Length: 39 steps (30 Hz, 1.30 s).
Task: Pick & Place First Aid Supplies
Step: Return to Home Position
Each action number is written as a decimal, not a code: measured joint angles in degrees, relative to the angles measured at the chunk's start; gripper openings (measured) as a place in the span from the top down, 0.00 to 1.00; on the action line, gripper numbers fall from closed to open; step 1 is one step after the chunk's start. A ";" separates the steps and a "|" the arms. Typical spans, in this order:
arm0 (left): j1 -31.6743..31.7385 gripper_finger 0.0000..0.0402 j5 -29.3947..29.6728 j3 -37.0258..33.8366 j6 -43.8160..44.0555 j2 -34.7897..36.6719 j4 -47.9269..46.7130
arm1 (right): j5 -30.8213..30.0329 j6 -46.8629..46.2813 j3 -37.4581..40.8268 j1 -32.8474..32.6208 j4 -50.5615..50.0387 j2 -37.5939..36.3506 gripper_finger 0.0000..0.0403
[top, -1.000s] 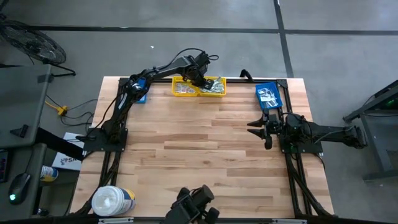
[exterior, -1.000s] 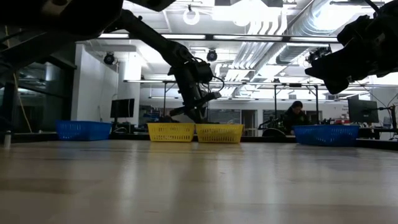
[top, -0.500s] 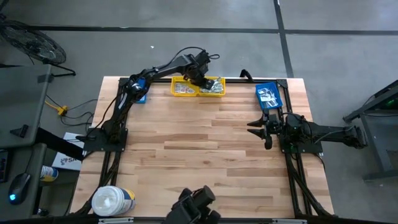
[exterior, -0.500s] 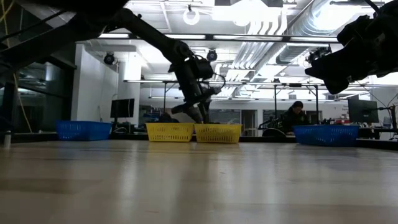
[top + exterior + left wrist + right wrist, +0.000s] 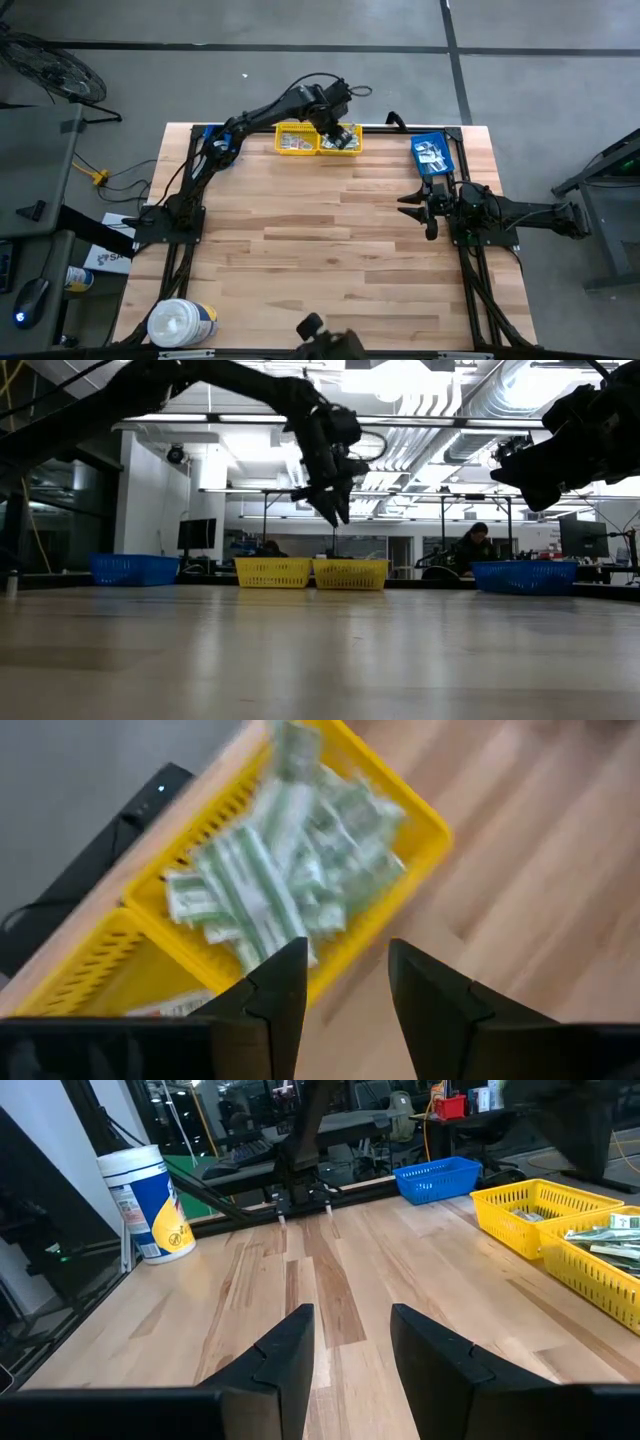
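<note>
Long pale green-white packet strips (image 5: 280, 870) lie heaped in the right yellow bin (image 5: 344, 141). Small white packets (image 5: 430, 153) lie in the blue bin (image 5: 432, 157) at the far right. My left gripper (image 5: 347, 960) is open and empty, raised above the right yellow bin; it also shows in the high view (image 5: 335, 126) and the low view (image 5: 332, 512). My right gripper (image 5: 350, 1320) is open and empty, above the table near the blue bin, as the high view (image 5: 412, 208) shows.
A second yellow bin (image 5: 293, 142) stands left of the first, holding a few packets. Another blue bin (image 5: 222, 152) sits at the far left, mostly under the left arm. A big white tub (image 5: 182, 322) stands at the near left corner. Bare wood (image 5: 320, 250) spans the middle.
My left gripper has risen from down at the right yellow bin to well above it and has shifted a little toward the table's right edge. The yellow bins have stayed in place.
</note>
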<state>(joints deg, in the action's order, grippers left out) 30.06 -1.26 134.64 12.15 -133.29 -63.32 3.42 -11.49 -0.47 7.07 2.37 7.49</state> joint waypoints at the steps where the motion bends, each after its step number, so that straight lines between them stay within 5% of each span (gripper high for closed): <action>1: -0.61 0.65 0.42 -0.63 -1.20 0.83 -0.49 | 0.02 0.00 -0.01 0.01 -0.02 0.00 0.68; 16: -13.26 0.65 6.82 -0.90 -10.84 5.41 6.11 | 0.01 0.00 0.00 0.00 0.00 0.00 0.68; 21: -15.67 0.65 7.03 -7.33 -11.93 5.48 12.99 | 0.02 0.00 -0.01 0.01 -0.01 0.00 0.68; 27: -17.06 0.65 5.86 -20.49 -12.11 5.52 21.17 | 0.02 0.00 0.00 0.02 0.00 0.00 0.68; 31: -17.78 0.65 -0.63 -31.35 -9.90 7.36 30.30 | 0.01 0.00 0.00 0.02 0.00 0.00 0.68; 39: -20.34 0.65 -11.47 -57.49 2.72 21.64 54.39 | 0.02 0.00 -0.01 0.01 0.05 0.02 0.68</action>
<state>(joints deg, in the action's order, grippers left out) 9.72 -12.73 77.14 14.86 -111.65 -8.93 3.44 -11.49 -0.49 7.08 2.42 7.50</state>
